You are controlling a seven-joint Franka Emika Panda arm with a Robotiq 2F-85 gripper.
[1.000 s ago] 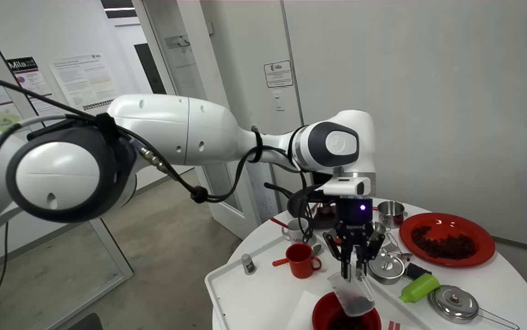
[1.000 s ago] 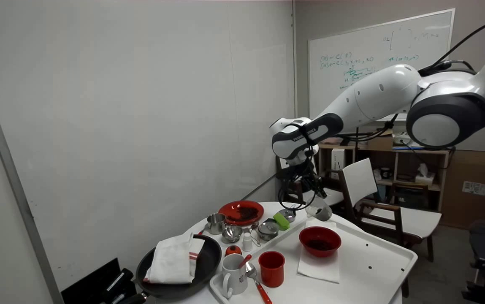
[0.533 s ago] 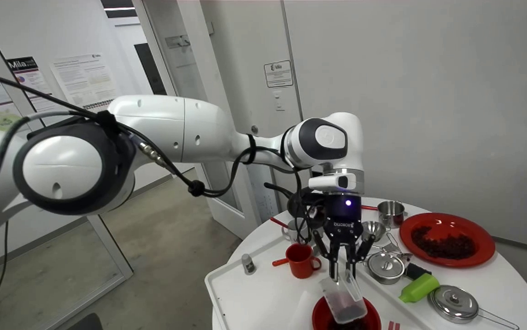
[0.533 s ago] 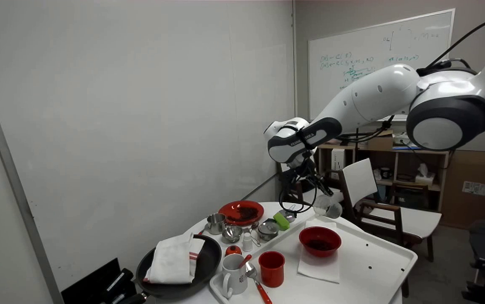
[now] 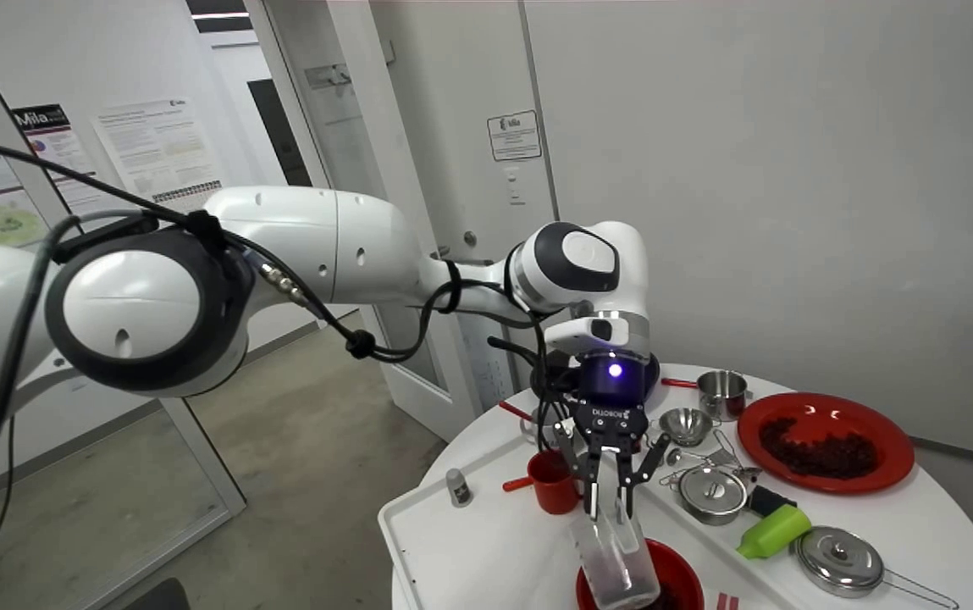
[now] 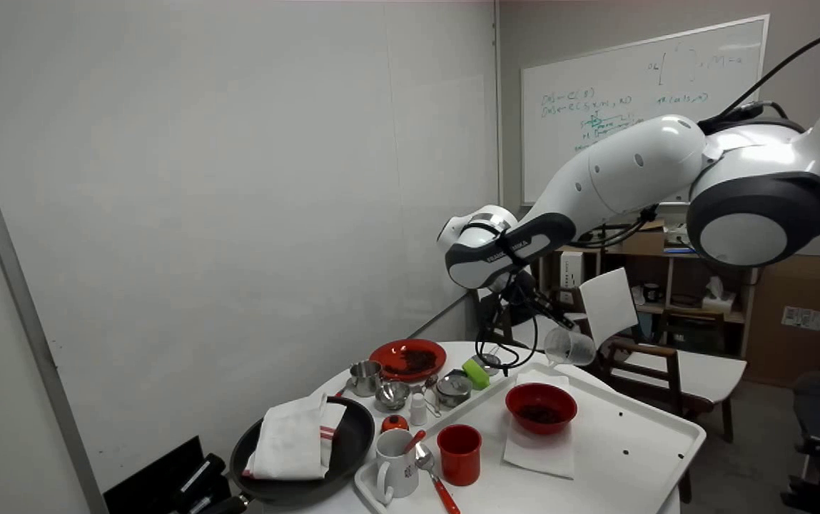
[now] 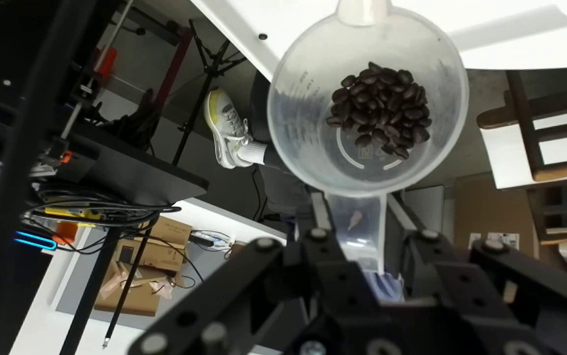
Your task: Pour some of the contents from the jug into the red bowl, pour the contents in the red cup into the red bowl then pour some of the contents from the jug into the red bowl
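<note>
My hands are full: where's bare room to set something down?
Largest: the tray between shaker, napkin and rim, bar some dark specks. Smaller: the table between red plate, wire-handled pan and table edge. Crowded: around the lidded pot and green bottle, and where the mug and red cup stand. Avoid the red bowl: the claw holds the jug near it.

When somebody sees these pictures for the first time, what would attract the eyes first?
Probably the white robot arm, large in both exterior views, its jaws holding a clear jug by the handle. In the wrist view, dark beans heaped inside the jug draw attention. Next might come the wide red dish on the table and the red bowl on a white cloth.
</note>
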